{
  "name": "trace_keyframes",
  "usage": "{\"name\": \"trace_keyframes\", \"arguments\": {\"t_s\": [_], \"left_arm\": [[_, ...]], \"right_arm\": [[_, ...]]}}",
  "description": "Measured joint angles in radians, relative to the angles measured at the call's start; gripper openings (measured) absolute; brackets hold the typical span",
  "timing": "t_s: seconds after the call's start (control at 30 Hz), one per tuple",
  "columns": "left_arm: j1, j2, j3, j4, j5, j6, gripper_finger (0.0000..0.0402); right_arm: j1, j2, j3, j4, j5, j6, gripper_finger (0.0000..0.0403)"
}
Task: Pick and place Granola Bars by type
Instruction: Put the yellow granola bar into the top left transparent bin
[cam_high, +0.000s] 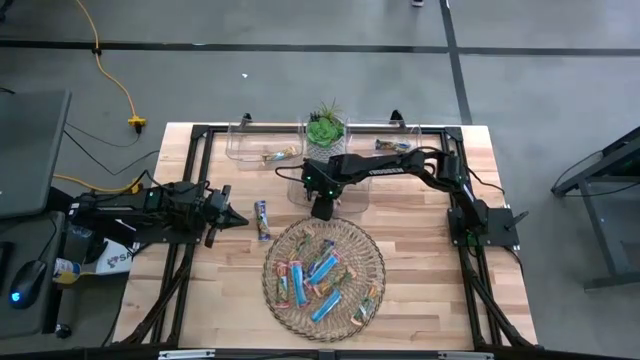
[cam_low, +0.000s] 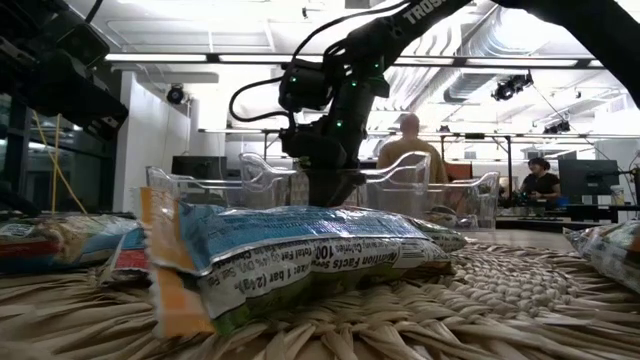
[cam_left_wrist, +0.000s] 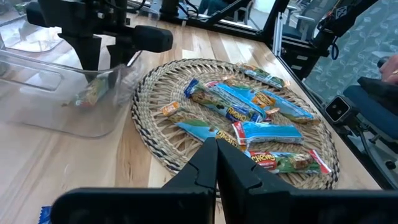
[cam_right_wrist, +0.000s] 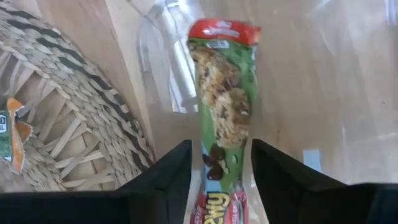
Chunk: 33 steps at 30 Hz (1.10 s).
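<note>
A green granola bar with red ends (cam_right_wrist: 224, 106) sits tilted inside a clear bin (cam_high: 345, 195) just beyond the round wicker tray (cam_high: 372, 290). My right gripper (cam_right_wrist: 221, 149) is open and points down into that bin. Its fingers flank the bar's near end, with a thin gap on each side. Several blue, green and orange bars (cam_left_wrist: 249, 112) lie on the tray. Left of the tray, one blue bar (cam_high: 262, 220) lies flat on the table. My left gripper (cam_high: 240, 220) is shut and waits at the table's left, holding nothing.
Two more clear bins stand along the far edge, the left one (cam_high: 262, 145) and the right one (cam_high: 392, 140), each with a bar inside. A small green plant (cam_high: 325, 128) stands between them. Bare wood lies right of the tray. People sit in the room behind.
</note>
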Motion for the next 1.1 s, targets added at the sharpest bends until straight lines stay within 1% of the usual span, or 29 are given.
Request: {"name": "trace_keyframes", "arguments": {"t_s": [0.2, 0.47, 0.6, 0.67, 0.9, 1.1], "left_arm": [[0.0, 0.0, 0.0, 0.0, -0.004, 0.0, 0.0001], [0.0, 0.0, 0.0, 0.0, -0.003, 0.0, 0.0001], [0.0, 0.0, 0.0, 0.0, -0.003, 0.0, 0.0001], [0.0, 0.0, 0.0, 0.0, -0.003, 0.0, 0.0001], [0.0, 0.0, 0.0, 0.0, -0.003, 0.0, 0.0001], [0.0, 0.0, 0.0, 0.0, -0.003, 0.0, 0.0001]], "right_arm": [[-0.001, -0.038, 0.0, -0.015, 0.004, 0.0, 0.0165], [-0.001, -0.134, 0.0, -0.02, 0.064, -0.005, 0.0175], [-0.001, -0.185, 0.0, -0.018, 0.058, 0.037, 0.0175], [0.002, -0.212, 0.0, -0.011, 0.041, 0.063, 0.0175], [0.028, -0.302, 0.0, -0.007, -0.08, 0.174, 0.0173], [0.076, -0.375, 0.0, -0.007, -0.162, 0.318, 0.0175]]}}
